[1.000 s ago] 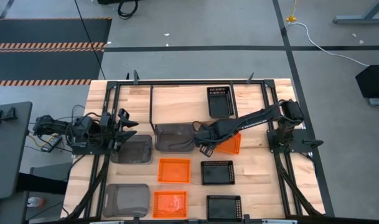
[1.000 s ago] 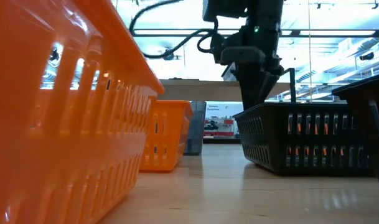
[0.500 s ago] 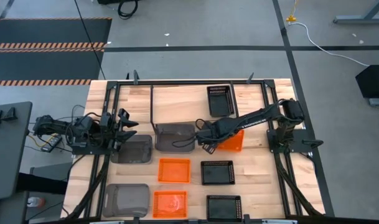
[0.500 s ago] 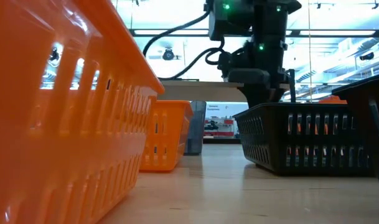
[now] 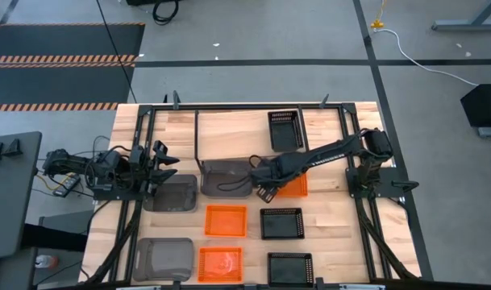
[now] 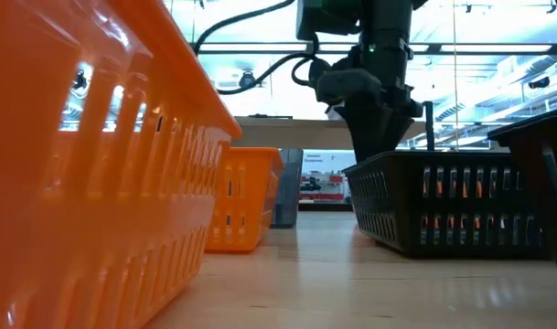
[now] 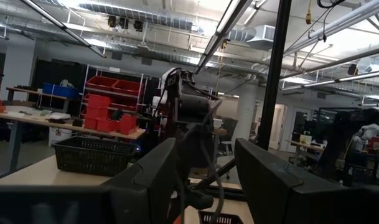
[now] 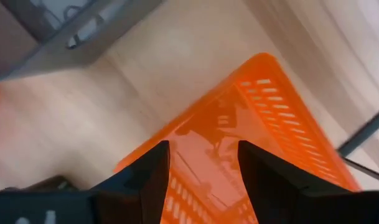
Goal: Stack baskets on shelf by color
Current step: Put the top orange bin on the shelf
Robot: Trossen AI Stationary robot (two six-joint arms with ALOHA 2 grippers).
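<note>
My right gripper [image 5: 265,190] [image 8: 201,180] points down, open, over the left end of an orange basket [image 5: 295,187] [image 8: 239,130] lying flat mid-table. Two more orange baskets [image 5: 226,220] [image 5: 220,262] lie nearer the front. Grey baskets [image 5: 226,177] [image 5: 171,194] [image 5: 164,258] sit to the left, and black baskets [image 5: 281,223] [image 5: 290,267] to the right. One black basket [image 5: 284,130] sits at the back by the shelf [image 6: 278,133]. My left gripper [image 5: 164,163] [image 7: 208,186] waits open at the table's left. My right gripper comes at the orange basket from above, its fingers [image 8: 153,174] pointing down over the left end. Whether a finger touches the basket I cannot tell.
The shelf's thin black frame [image 5: 197,137] runs along the far half of the table. Arm mounts stand at both sides [image 5: 124,181] [image 5: 370,173]. In the low view, an orange basket [image 6: 95,183] and a black one [image 6: 443,206] fill the foreground.
My right gripper shifted a little toward the far edge, then came back, rolling slightly at the wrist. The orange basket under it has shifted a little toward the table's left. Its rim showed briefly above the black basket in the low view, then dropped from sight.
</note>
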